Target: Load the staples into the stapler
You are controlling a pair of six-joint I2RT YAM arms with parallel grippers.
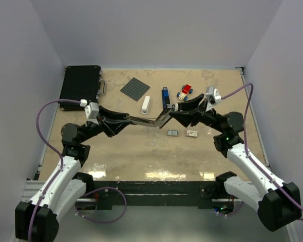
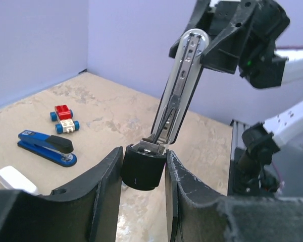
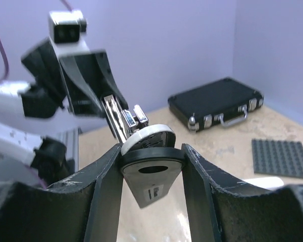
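**Beige table (image 1: 141, 156), lavender walls: stapler open in the air, staples not yet in**

Along the far side of your table sit a black case (image 1: 83, 85), a grey baseplate (image 1: 135, 88), a white stapler (image 1: 146, 105), a blue stapler (image 1: 165, 96) and a toy-brick car (image 1: 185, 92). None of these is in play.

Done, as far as you can see: the stapler (image 1: 147, 121) is off the surface, held between both arms above the middle of the table. Your left gripper (image 2: 144, 155) is clenched on its round black end. Your right gripper (image 3: 151, 151) is clamped on the black part with the white disc. In the left wrist view the two halves are swung apart, and the bright metal channel (image 2: 184, 75) lies exposed, running from one gripper up to the other. The opening step looks finished.

Left to do: the staples lie on the table, just on the arm-base side of the right gripper. They are in two pieces, side by side and not touching: a grey piece (image 1: 172, 132) and a white, red-marked piece (image 1: 192, 133). Neither gripper touches them. You see no strip in the channel, though the view is too coarse to be sure.

Judgement: roughly the first half is done. Both grippers are occupied, so one must let go to fetch the staples, then seat them and close the stapler
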